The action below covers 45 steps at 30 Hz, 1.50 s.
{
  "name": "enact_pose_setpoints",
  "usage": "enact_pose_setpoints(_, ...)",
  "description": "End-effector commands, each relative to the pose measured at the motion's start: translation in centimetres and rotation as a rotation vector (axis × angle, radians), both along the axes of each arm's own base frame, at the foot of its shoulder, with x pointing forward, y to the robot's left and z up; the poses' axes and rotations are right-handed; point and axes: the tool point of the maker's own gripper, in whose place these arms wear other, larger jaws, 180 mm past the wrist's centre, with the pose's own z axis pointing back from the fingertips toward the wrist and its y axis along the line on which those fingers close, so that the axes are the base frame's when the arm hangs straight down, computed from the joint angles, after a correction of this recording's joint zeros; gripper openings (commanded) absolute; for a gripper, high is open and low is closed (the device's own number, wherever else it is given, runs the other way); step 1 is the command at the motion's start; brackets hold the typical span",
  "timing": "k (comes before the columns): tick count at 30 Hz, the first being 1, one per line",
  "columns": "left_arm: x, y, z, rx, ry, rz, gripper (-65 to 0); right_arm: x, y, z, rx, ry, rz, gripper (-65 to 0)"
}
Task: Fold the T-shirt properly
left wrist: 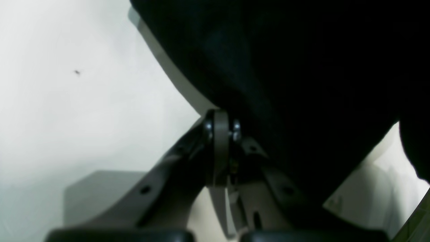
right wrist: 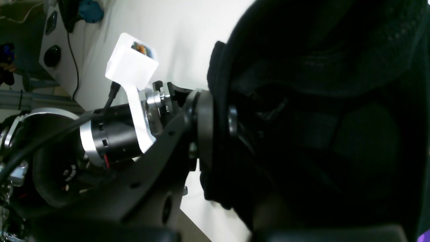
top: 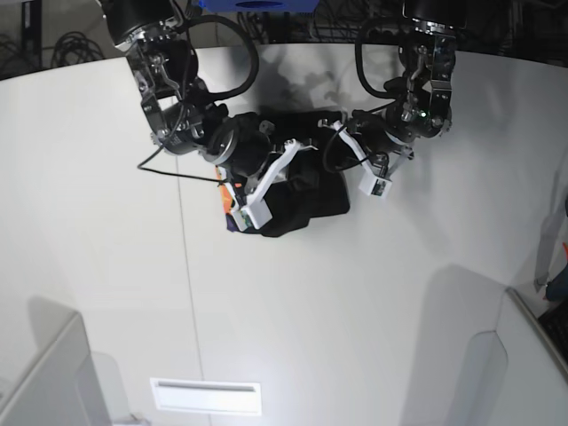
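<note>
- First, in the left wrist view, we see the left claw (left wrist: 221, 129) with its jaws pressed together at the edge of the T-shirt (left wrist: 302, 84), pinching the black cloth. The cloth fills the upper right of the view as a dark mass, and the white surface (left wrist: 67, 101) lies bare to the left, with a tiny dark speck (left wrist: 77, 72) on it.
- Next, in the right wrist view, we see the right claw (right wrist: 218, 121) clamped on a thick rolled edge of the T-shirt (right wrist: 319, 117), whose black folds fill the right half. Beyond it, the other arm's white camera housing (right wrist: 131, 64) stands out against the surface (right wrist: 188, 37).
- Finally, in the base view, we see both arms reaching down to the bunched T-shirt (top: 306, 200) near the middle of the surface (top: 355, 311). The right claw (top: 293, 164) meets the cloth from the view's left, the left claw (top: 342, 133) from the view's right, close together. An orange and purple bit of print (top: 230, 209) peeks out at the bundle's left edge.
</note>
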Motion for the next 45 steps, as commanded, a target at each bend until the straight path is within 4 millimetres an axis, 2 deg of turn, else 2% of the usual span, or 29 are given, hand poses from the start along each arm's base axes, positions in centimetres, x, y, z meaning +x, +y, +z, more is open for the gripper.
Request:
enact_pose_setpoints(1,-0.8,0.5,-0.6,0.036,0.037,-0.013,-65.0,0.0,0.9,1.2,0.033,-0.031,0.018,-65.0)
enact_pose_setpoints(4,-0.8,0.5,-0.6,0.036,0.037,-0.013,-65.0,-1.1,2.2,1.2,0.036,-0.028,0.065,-65.0)
enact_pose_setpoints(11,-1.5,0.8,-0.8,0.041,0.047,-0.010,-65.0,-0.9,2.2,1.3,0.034,-0.033,0.066,-65.0)
enact_pose_setpoints(16,-2.0,3.7,0.2,0.075,0.025,0.051,-65.0,-0.7,2.2,1.2,0.030,-0.034,0.066,-65.0)
enact_pose_setpoints(20,-2.9,7.3,0.6,0.126,0.025,0.110,-65.0,-0.3,2.0,0.2,0.012,-0.013,0.061,-65.0)
enact_pose_setpoints(23,-3.9,9.2,0.7,0.164,0.032,0.129,-65.0,0.3,2.2,0.5,0.024,-0.039,0.044,-65.0)
enact_pose_setpoints(27,-5.6,10.4,0.6,0.204,0.054,0.097,-65.0,0.7,2.0,-0.2,0.013,-0.027,0.037,-65.0)
enact_pose_setpoints(30,-7.2,10.1,0.3,0.207,0.072,0.023,-65.0,0.7,1.9,-0.3,0.009,-0.026,0.037,-65.0)
enact_pose_setpoints(32,-8.0,11.2,0.2,0.216,0.084,0.036,-65.0,0.7,2.0,-0.3,0.009,-0.026,0.037,-65.0)
enact_pose_setpoints(40,-8.4,15.5,1.0,0.271,0.079,0.140,-65.0,0.8,1.5,-0.9,-0.038,-0.039,0.032,-65.0)
enact_pose_setpoints(41,-8.7,16.3,1.1,0.283,0.082,0.157,-65.0,0.7,1.5,-1.0,-0.038,-0.037,0.032,-62.1)
enact_pose_setpoints(44,-9.2,18.3,1.8,0.323,0.112,0.196,-65.0,0.7,1.5,-1.0,-0.039,-0.038,0.031,-48.0)
enact_pose_setpoints(45,-9.4,19.1,2.1,0.339,0.122,0.213,-65.0,0.7,1.5,-0.9,-0.039,-0.039,0.032,-45.8)
